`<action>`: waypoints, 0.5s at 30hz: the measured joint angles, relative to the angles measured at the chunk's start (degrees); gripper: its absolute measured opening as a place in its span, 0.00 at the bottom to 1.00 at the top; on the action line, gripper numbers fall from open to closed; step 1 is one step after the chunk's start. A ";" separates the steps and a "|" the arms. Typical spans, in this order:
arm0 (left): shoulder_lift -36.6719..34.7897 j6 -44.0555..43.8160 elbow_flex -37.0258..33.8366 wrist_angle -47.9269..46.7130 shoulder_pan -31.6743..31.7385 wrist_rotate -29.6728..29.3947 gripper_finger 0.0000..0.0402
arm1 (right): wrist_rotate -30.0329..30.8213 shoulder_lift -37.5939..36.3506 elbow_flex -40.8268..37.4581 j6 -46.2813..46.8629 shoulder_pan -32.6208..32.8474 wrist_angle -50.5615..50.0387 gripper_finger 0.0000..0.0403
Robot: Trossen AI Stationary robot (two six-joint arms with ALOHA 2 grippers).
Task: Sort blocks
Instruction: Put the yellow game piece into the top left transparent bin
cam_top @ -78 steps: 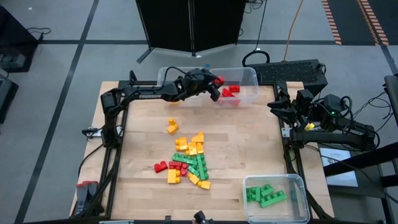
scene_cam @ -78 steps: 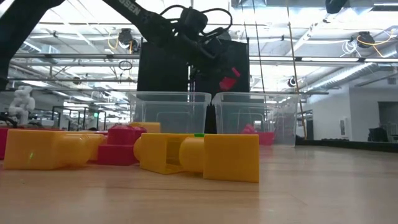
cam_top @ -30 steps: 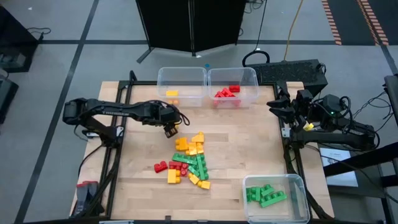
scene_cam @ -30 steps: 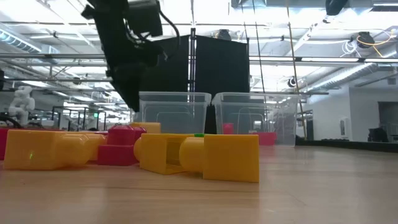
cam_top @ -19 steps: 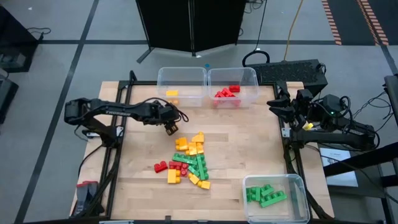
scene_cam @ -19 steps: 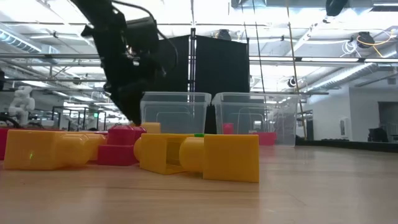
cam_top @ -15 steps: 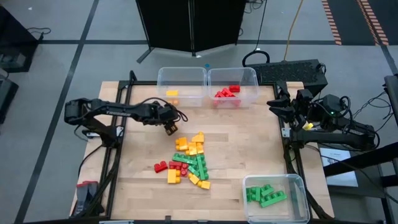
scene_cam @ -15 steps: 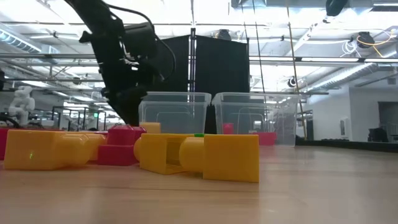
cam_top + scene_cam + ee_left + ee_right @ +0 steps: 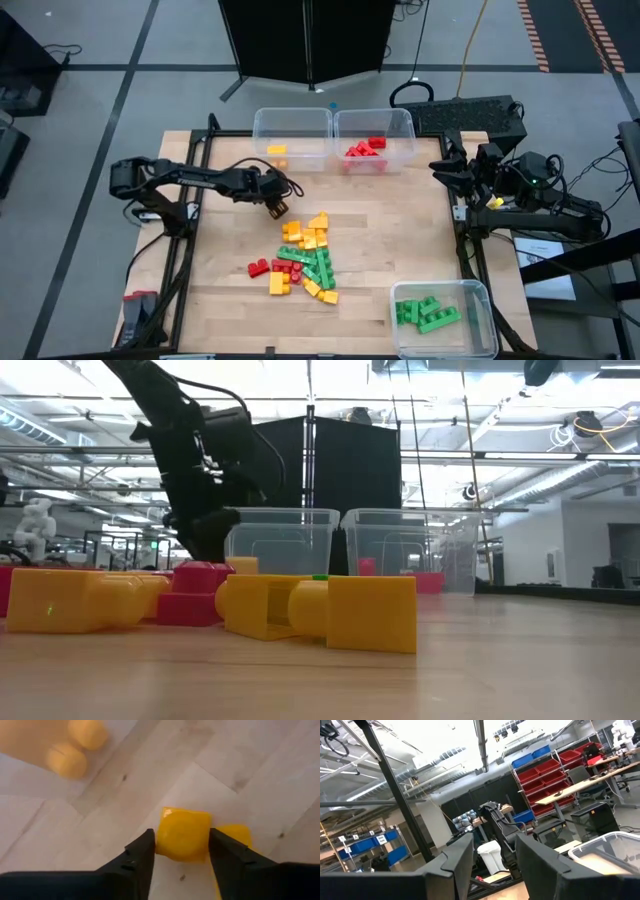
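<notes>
A small yellow-orange block lies on the wooden table, apart from the pile toward its far left. My left gripper is down on it, its two fingers closed against the block's sides. A pile of red, yellow-orange and green blocks lies at mid-table. In the low view my left gripper stands behind the near blocks, which hide its fingertips. My right gripper waits raised at the table's right edge, open, holding nothing. My left gripper pinches the yellow-orange block by two opposite sides between its two fingers. The fingers come steeply from above, slanting down. The block rests on the table, a round stud facing the camera.
Two clear bins stand at the far edge: one holds a yellow-orange block, the other red ones. A third clear bin with green blocks sits at the near right corner. Bare wood lies right of the pile.
My left gripper has sunk toward the table and swung from the far bins toward the pile, coming down over the lone yellow-orange block. The block has stayed where it was. My right arm has kept still.
</notes>
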 joint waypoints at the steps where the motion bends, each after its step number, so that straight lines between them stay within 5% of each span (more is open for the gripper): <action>1: 0.52 -0.21 0.00 0.01 0.01 0.10 0.35 | 0.00 0.00 0.00 -0.01 0.00 0.00 0.36; 7: 1.07 -1.00 0.33 0.00 -0.05 0.47 0.19 | 0.02 0.00 0.00 0.00 0.00 0.00 0.36; 15: 0.76 -1.92 3.16 -1.32 -0.20 0.65 0.22 | 0.02 0.00 0.00 0.00 0.00 0.00 0.36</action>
